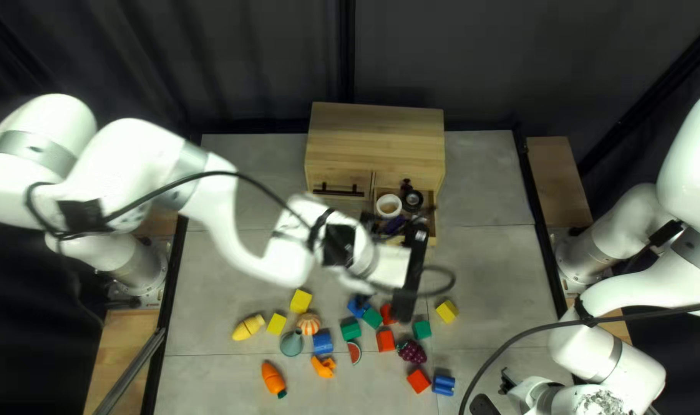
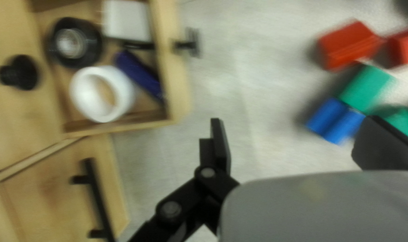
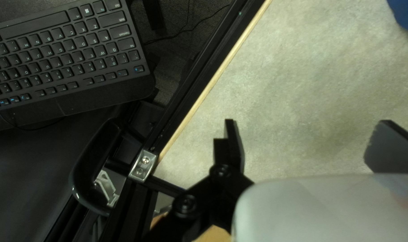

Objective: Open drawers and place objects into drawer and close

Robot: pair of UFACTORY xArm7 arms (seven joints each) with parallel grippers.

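"Wooden cabinet (image 1: 377, 134) at the far edge. Which drawer's open?"

"Right-hand one, drawer (image 2: 177, 67) pulled out. White tape roll (image 2: 103, 93), black tape roll (image 2: 74, 42), dark blue item (image 2: 139, 76) and white block-like thing (image 2: 125, 20) inside. Beside it, the front with the black bar handle (image 1: 338, 190) is closed."

"Left gripper (image 1: 410, 269)?"

"Open, nothing held. Out over the tabletop, in front of the drawer. In the wrist view, red, green and blue blocks lie near one finger, the drawer on the opposite side."

"Right gripper (image 1: 494, 393)?"

"Open too, empty, low at the right of the top left view. Its wrist view has bare tabletop between the fingers, plus a keyboard (image 3: 69, 54) off past the table's edge."

"Loose stuff?"

"All on the near half of the table. Toy carrot (image 1: 272, 378) low at the left, teal funnel-like toy (image 1: 291, 343), orange-striped toy (image 1: 308, 323) near it, watermelon slice (image 1: 354, 353) mid-group, toy grapes (image 1: 411, 352) right of that. Blocks scattered around: yellow block (image 1: 446, 310) toward the right, red block (image 1: 418, 380) beside a blue block (image 1: 444, 385)."

"Left arm's blurry up top, yeah?"

"Yep. Anything touching the drawer handle (image 2: 193, 43)? No, fingers are apart from it."
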